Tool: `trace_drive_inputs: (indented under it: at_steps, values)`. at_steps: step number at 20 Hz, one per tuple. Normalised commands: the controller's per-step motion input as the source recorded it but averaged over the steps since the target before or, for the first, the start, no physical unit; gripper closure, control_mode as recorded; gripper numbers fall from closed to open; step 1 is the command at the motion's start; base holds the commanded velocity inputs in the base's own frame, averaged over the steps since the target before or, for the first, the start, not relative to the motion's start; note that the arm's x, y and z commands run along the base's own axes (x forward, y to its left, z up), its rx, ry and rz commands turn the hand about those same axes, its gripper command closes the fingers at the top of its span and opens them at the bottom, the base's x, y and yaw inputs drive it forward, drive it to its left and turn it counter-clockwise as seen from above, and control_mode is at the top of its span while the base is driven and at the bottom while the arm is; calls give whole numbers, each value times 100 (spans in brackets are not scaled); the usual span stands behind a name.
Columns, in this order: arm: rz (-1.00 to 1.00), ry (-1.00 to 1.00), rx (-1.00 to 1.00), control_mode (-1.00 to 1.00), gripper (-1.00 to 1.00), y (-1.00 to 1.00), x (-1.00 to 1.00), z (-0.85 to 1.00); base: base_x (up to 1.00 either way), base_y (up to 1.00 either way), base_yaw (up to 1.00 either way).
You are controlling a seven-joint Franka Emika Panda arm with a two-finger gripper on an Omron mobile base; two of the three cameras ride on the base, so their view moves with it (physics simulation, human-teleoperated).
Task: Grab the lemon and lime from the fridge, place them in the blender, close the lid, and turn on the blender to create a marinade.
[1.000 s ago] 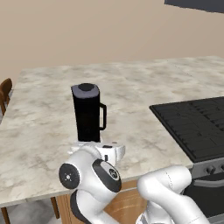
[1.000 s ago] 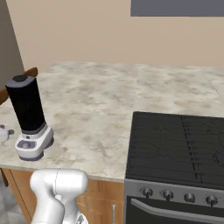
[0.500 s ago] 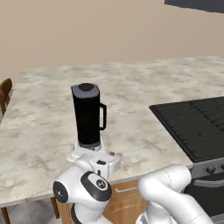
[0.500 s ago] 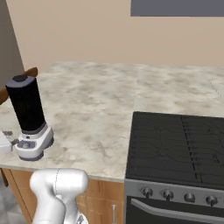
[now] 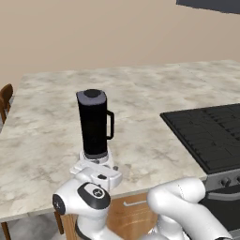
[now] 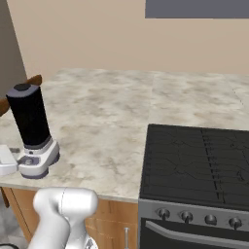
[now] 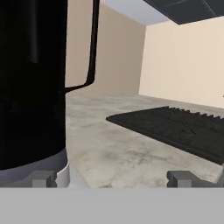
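The blender (image 5: pixel 95 124) (image 6: pixel 30 119) stands near the counter's front edge, a black jar on a pale grey base (image 6: pixel 41 156). The grey lid (image 5: pixel 92 95) (image 6: pixel 22 89) sits on top of the jar. My gripper (image 5: pixel 97 172) hangs low just in front of the base, and its white hand shows at the left edge of the right base view (image 6: pixel 7 160). In the hand view the jar (image 7: pixel 30 87) looms at the left, and the gripper (image 7: pixel 113 179) is open with its fingertips (image 7: pixel 43 178) far apart. The lemon, the lime and the fridge are out of view.
A black stove (image 5: pixel 211 136) (image 6: pixel 199 160) (image 7: pixel 175 127) takes up the right of the marble counter (image 5: pixel 140 93). A wooden chair (image 5: pixel 5 96) (image 6: pixel 29 82) stands beyond the counter's left end. A tan wall runs behind.
The arm's elbow has stayed level with the counter edge. The hand has slid a little lower and to the left in front of the blender base. The blender has not moved.
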Motion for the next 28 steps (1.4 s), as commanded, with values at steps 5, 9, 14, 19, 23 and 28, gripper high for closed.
trace_drive_inputs:
  at_steps: [5, 9, 14, 19, 23, 28]
  values:
    - [-5, -1, 0, -100, -100, 12, 30, -34, 0, 0, 0]
    - [-6, -4, 0, -100, -100, 0, 16, -16, 0, 0, 0]
    - [-5, -1, 0, -100, -100, 0, 28, -17, 0, 0, 0]
    - [0, 0, 0, -100, -100, 0, 24, -29, 0, 0, 0]
    - [0, 0, 0, -100, -100, 2, 31, -25, 0, 0, 0]
    - [0, -1, 0, -100, -100, -6, 22, -23, 0, 0, 0]
